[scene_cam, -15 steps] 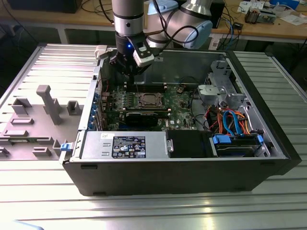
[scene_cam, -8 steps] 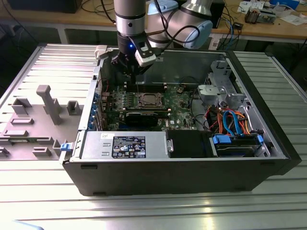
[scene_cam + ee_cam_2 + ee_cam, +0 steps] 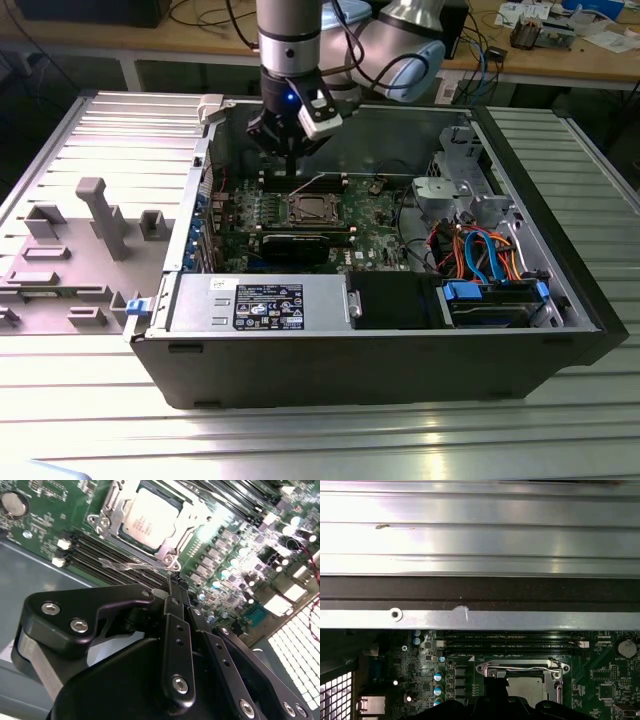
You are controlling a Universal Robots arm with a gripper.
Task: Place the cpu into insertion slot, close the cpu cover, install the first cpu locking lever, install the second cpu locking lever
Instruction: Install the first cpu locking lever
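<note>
Across the ribbed metal table (image 3: 90, 420) lies the open computer case (image 3: 380, 370), and the arm reaches into it from twelve o'clock in the exterior view, with the gripper (image 3: 290, 150) poised just above the green circuit board (image 3: 375, 215). Its jaws are clenched together with nothing between them, the fingertips (image 3: 176, 582) meeting in a narrow point in the second wrist view. Beside that point, toward eleven o'clock, sits the insertion slot (image 3: 150, 520) with the cpu (image 3: 149, 517) already seated in it and the cpu cover (image 3: 192, 517) folded down around the chip's pale top. A thin locking lever (image 3: 132, 566) lies between the fingertips and the socket, next to the long memory slots (image 3: 100, 547); whether it is hooked home I cannot tell. The risk, as I judge it, is a slip: the closed tips pressing on so slim a wire could skid off and strike the memory slots or the small board parts near four o'clock, or leave the lever short of its catch, so the cover springs loose.
</note>
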